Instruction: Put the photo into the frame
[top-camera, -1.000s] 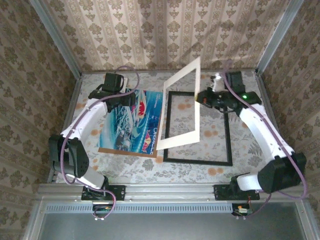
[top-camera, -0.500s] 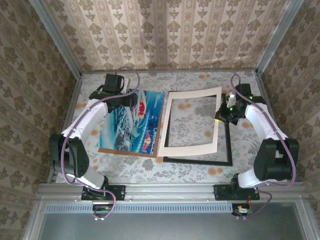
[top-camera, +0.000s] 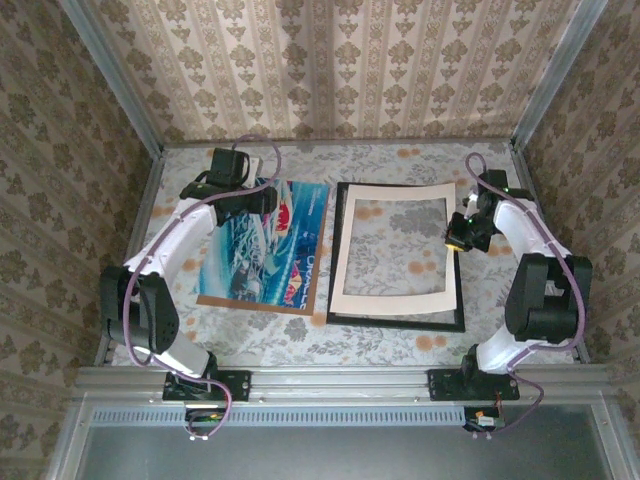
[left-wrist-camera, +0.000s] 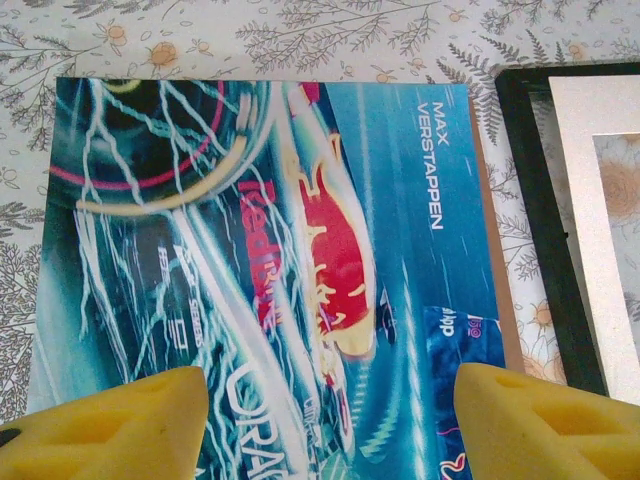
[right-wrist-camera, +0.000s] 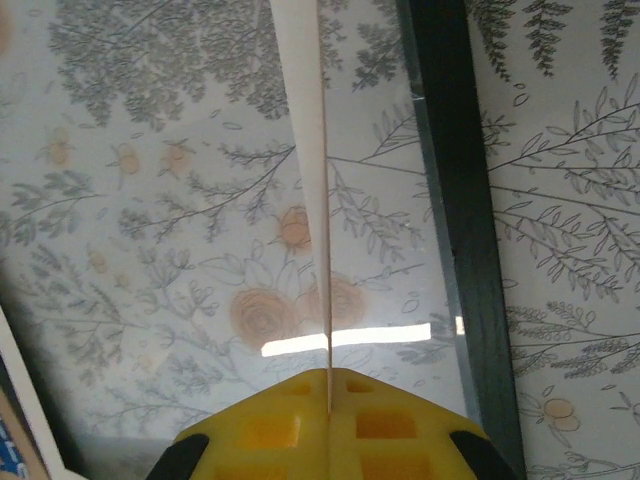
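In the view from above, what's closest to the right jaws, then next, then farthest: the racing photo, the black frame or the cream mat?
1. Cream mat: right edge pinched in the jaws of the right gripper.
2. Black frame: lying just beneath.
3. Photo: far left.

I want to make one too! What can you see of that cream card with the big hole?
The cream mat is a thin card rectangle with a large window cut out, the flowery tablecloth showing through. It lies slightly askew over the black frame. The shut right gripper pinches its right edge, seen edge-on from that wrist.
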